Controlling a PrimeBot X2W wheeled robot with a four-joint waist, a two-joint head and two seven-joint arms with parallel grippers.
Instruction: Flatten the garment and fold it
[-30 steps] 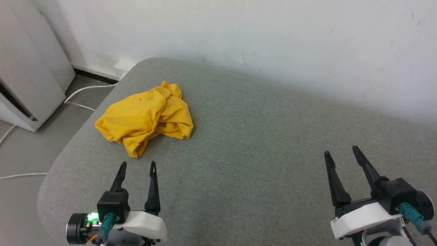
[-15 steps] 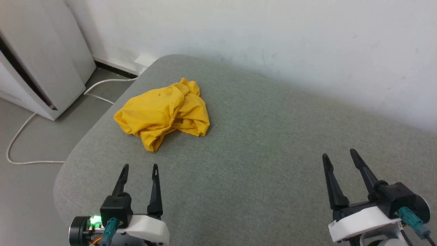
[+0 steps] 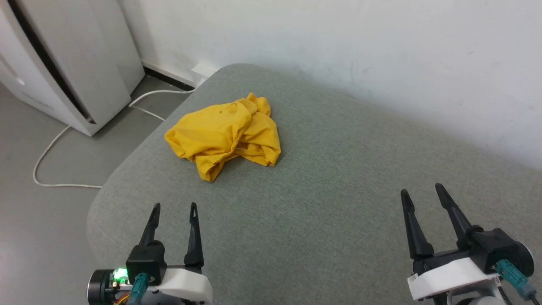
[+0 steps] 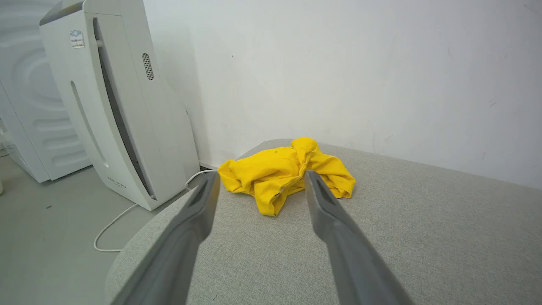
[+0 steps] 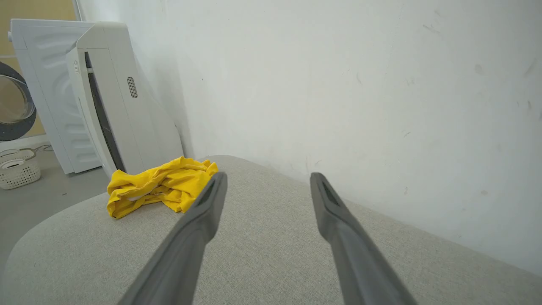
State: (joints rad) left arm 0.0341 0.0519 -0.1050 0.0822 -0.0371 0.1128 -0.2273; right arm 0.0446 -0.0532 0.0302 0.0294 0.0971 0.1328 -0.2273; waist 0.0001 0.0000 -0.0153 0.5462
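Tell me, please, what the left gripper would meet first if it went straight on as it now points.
Either the crumpled bright yellow cotton T-shirt on the grey fabric cushion or, if it passes above that, the white wall; nothing else visible stands in its way, but height is unclear.

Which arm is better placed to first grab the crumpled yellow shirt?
Left, likely. The open left claw points out over the crumpled bright yellow cotton T-shirt on the grey fabric cushion; the open right claw sits far off to its right.

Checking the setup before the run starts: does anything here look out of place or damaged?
Only the T-shirt: it lies crumpled in a heap near the far left corner of the cushion, close to the edge. No tear or spill shows. The left gripper and right gripper are open, clear of it.
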